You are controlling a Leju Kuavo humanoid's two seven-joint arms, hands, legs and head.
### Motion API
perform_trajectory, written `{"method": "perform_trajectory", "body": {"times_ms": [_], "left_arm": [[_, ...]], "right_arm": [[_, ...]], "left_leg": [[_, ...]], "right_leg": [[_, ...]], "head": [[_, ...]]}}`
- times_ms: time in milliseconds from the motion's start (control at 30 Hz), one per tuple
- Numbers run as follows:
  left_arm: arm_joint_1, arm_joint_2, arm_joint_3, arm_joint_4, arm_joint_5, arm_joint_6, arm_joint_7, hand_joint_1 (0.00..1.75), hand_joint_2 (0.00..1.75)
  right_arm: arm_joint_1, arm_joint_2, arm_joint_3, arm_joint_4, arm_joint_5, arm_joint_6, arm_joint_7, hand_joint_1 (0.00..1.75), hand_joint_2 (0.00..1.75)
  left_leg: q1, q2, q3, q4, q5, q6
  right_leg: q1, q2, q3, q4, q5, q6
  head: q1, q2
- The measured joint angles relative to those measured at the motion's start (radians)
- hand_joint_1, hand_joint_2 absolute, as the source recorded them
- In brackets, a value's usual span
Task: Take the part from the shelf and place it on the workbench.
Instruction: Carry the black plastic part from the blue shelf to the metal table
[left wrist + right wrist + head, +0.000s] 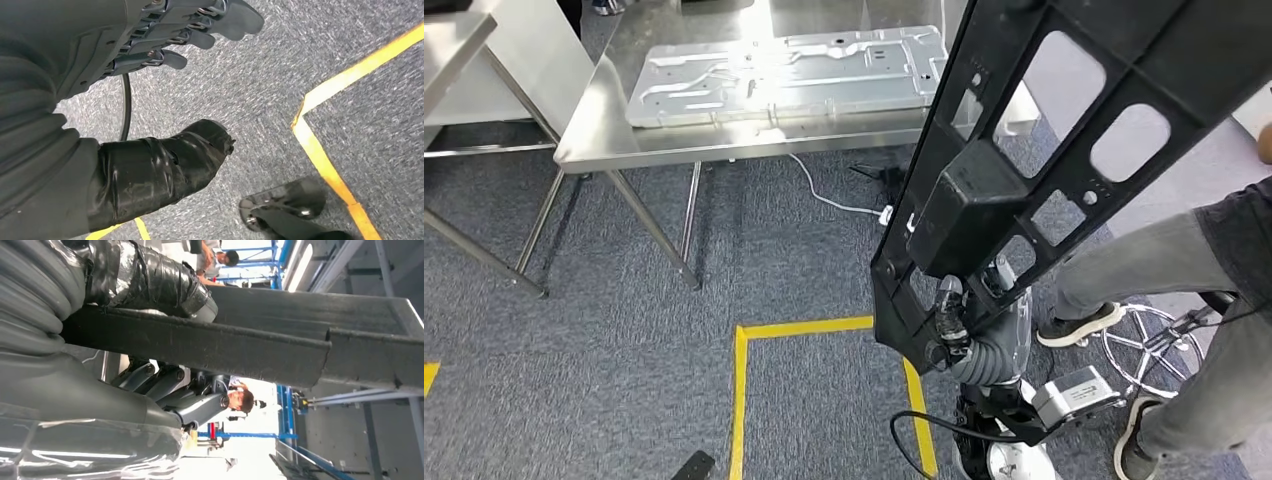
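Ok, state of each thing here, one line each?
Black part: gripped by right hand, off the floor, tilted.
Right hand: grips the part's lower end.
Left hand: holds nothing, fingers apart, above carpet.
Workbench: bears a metal panel, lying flat.

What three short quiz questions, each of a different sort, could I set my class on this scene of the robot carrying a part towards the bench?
1. True or false: the right robot hand grips the black frame near its lower end.
2. Multiple choice: what lies on the steel bench? A) a grey metal panel B) a red toolbox C) a stack of books
3. Fill the gap: the lines taped on the carpet are ____ in colour.

Key
1. True; the frame slants up from that hand.
2. A, the metal panel.
3. Yellow, as on the floor tape.

Extra fact: the left robot hand hangs over the carpet holding nothing, fingers apart.
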Motion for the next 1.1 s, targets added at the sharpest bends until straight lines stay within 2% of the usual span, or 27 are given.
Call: {"method": "perform_trajectory", "body": {"times_ms": [33, 67, 133, 200, 267, 333, 400, 500, 533, 567, 633, 700, 800, 867, 933, 1000, 1033, 1067, 1100], "left_arm": [[0.003, 0.0, 0.0, 0.0, 0.0, 0.0, 0.0, 0.0, 1.75], [0.005, 0.0, 0.0, 0.0, 0.001, 0.0, 0.0, 0.0, 1.75], [0.006, 0.001, 0.0, 0.0, 0.001, 0.0, 0.0, 0.0, 1.75], [0.005, 0.002, 0.0, 0.0, 0.001, 0.0, 0.001, 0.0, 1.75], [0.005, 0.003, 0.0, 0.0, 0.002, 0.0, 0.001, 0.0, 1.75], [0.005, 0.004, 0.0, 0.0, 0.004, 0.0, 0.001, 0.0, 1.75], [0.003, 0.003, 0.0, 0.0, 0.005, 0.0, 0.001, 0.0, 1.75], [0.002, 0.003, 0.0, 0.0, 0.006, 0.0, 0.001, 0.0, 1.75], [0.004, 0.002, 0.0, 0.0, 0.007, 0.0, 0.001, 0.0, 1.75], [0.005, 0.002, 0.0, 0.0, 0.008, 0.0, 0.001, 0.0, 1.75], [0.007, 0.001, 0.0, 0.0, 0.008, 0.0, 0.001, 0.0, 1.75], [0.005, 0.001, 0.0, 0.0, 0.01, 0.0, 0.001, 0.0, 1.75], [0.004, 0.001, 0.0, 0.0, 0.011, -0.001, 0.001, 0.0, 1.75], [0.004, 0.001, 0.0, 0.0, 0.013, -0.001, -0.002, 0.0, 1.75], [0.001, 0.002, 0.0, 0.0, 0.017, -0.001, -0.006, 0.0, 1.75], [0.001, 0.004, 0.0, 0.0, 0.022, -0.002, -0.009, 0.0, 1.75], [0.003, 0.005, 0.0, 0.0, 0.026, -0.004, -0.01, 0.0, 1.75], [0.005, 0.006, 0.0, 0.0, 0.029, -0.005, -0.01, 0.0, 1.75], [0.006, 0.007, 0.0, 0.0, 0.033, -0.005, -0.009, 0.0, 1.75]], "right_arm": [[0.001, 0.0, 0.0, 0.0, -0.005, 0.0, -0.002, 1.75, 1.75], [0.002, 0.0, 0.0, 0.0, -0.01, 0.001, -0.005, 1.75, 1.75], [0.002, 0.0, 0.0, 0.001, -0.017, 0.001, -0.01, 1.75, 1.75], [0.001, 0.001, 0.0, 0.002, -0.019, 0.002, -0.012, 1.75, 1.75], [0.002, 0.002, 0.0, 0.003, -0.021, 0.003, -0.012, 1.75, 1.75], [0.0, 0.002, -0.001, 0.003, -0.022, 0.005, -0.012, 1.75, 1.75], [-0.003, 0.002, -0.001, 0.003, -0.022, 0.006, -0.014, 1.75, 1.75], [0.0, 0.002, -0.002, 0.004, -0.026, 0.007, -0.016, 1.75, 1.75], [0.002, 0.002, -0.002, 0.005, -0.027, 0.007, -0.016, 1.75, 1.75], [0.003, 0.002, -0.002, 0.005, -0.028, 0.007, -0.016, 1.75, 1.75], [0.003, 0.002, -0.002, 0.006, -0.029, 0.007, -0.016, 1.75, 1.75], [0.003, 0.002, -0.002, 0.007, -0.031, 0.009, -0.017, 1.75, 1.75], [0.006, 0.002, -0.002, 0.008, -0.028, 0.018, -0.019, 1.75, 1.75], [0.006, 0.002, -0.002, 0.006, -0.018, 0.023, -0.024, 1.75, 1.75], [0.005, 0.004, -0.002, 0.004, -0.005, 0.024, -0.029, 1.75, 1.75], [0.005, 0.006, -0.002, 0.004, 0.003, 0.025, -0.029, 1.75, 1.75], [0.006, 0.006, -0.002, 0.004, 0.005, 0.025, -0.029, 1.75, 1.75], [0.006, 0.007, -0.002, 0.004, 0.008, 0.025, -0.028, 1.75, 1.75], [0.006, 0.007, -0.002, 0.005, 0.012, 0.025, -0.028, 1.75, 1.75]], "left_leg": [[0.0, 0.001, -0.018, 0.001, 0.007, 0.002], [-0.001, 0.002, -0.02, -0.028, 0.031, 0.006], [-0.007, 0.003, 0.006, -0.144, 0.123, 0.021], [-0.019, 0.004, 0.028, -0.222, 0.167, 0.039], [-0.028, 0.004, 0.041, -0.243, 0.166, 0.053], [-0.022, 0.003, 0.068, -0.266, 0.172, 0.059], [-0.016, 0.003, 0.092, -0.28, 0.166, 0.064], [-0.015, 0.002, 0.112, -0.283, 0.148, 0.07], [-0.014, 0.002, 0.12, -0.282, 0.14, 0.068], [-0.012, 0.0, 0.129, -0.28, 0.131, 0.066], [-0.008, -0.002, 0.147, -0.273, 0.11, 0.056], [-0.007, -0.005, 0.153, -0.261, 0.09, 0.04], [-0.009, -0.007, 0.157, -0.25, 0.076, 0.02], [-0.006, -0.004, 0.139, -0.207, 0.075, 0.012], [-0.003, 0.002, 0.076, -0.101, 0.054, 0.002], [-0.002, 0.004, 0.0, -0.001, 0.013, -0.005], [-0.002, 0.005, -0.024, 0.016, 0.004, -0.005], [-0.002, 0.005, -0.033, -0.001, 0.017, -0.003], [-0.003, 0.005, -0.027, -0.048, 0.05, 0.001]], "right_leg": [[0.002, 0.0, 0.011, 0.0, -0.009, -0.001], [0.005, 0.0, 0.022, 0.0, -0.017, -0.001], [0.009, 0.0, 0.046, -0.002, -0.036, 0.0], [0.01, 0.001, 0.061, -0.008, -0.048, 0.006], [0.01, 0.002, 0.073, -0.008, -0.047, 0.017], [0.01, 0.0, 0.072, 0.015, -0.044, 0.027], [0.01, -0.003, 0.037, 0.083, -0.064, 0.036], [0.006, -0.004, -0.068, 0.222, -0.124, 0.045], [0.003, -0.004, -0.092, 0.234, -0.127, 0.049], [-0.001, -0.004, -0.1, 0.217, -0.108, 0.052], [-0.009, -0.004, -0.083, 0.115, -0.018, 0.061], [-0.01, -0.005, -0.067, 0.029, 0.031, 0.057], [-0.008, -0.005, -0.057, 0.014, 0.032, 0.03], [-0.01, -0.006, -0.04, 0.007, 0.028, 0.017], [-0.01, -0.008, -0.021, -0.001, 0.019, 0.009], [-0.008, -0.008, -0.004, -0.003, 0.004, 0.005], [-0.007, -0.008, 0.007, -0.003, -0.004, 0.005], [-0.006, -0.007, 0.019, -0.003, -0.014, 0.005], [-0.004, -0.006, 0.033, -0.003, -0.024, 0.005]], "head": [[0.0, 0.0], [0.0, 0.0], [0.001, 0.0], [0.001, 0.0], [-0.001, 0.0], [-0.003, 0.0], [-0.003, 0.0], [-0.001, 0.0], [-0.001, 0.0], [-0.001, 0.0], [0.0, 0.0], [0.002, 0.0], [0.001, 0.0], [-0.001, 0.0], [-0.004, 0.0], [-0.005, 0.0], [-0.005, 0.0], [-0.005, 0.0], [-0.005, 0.0]]}}
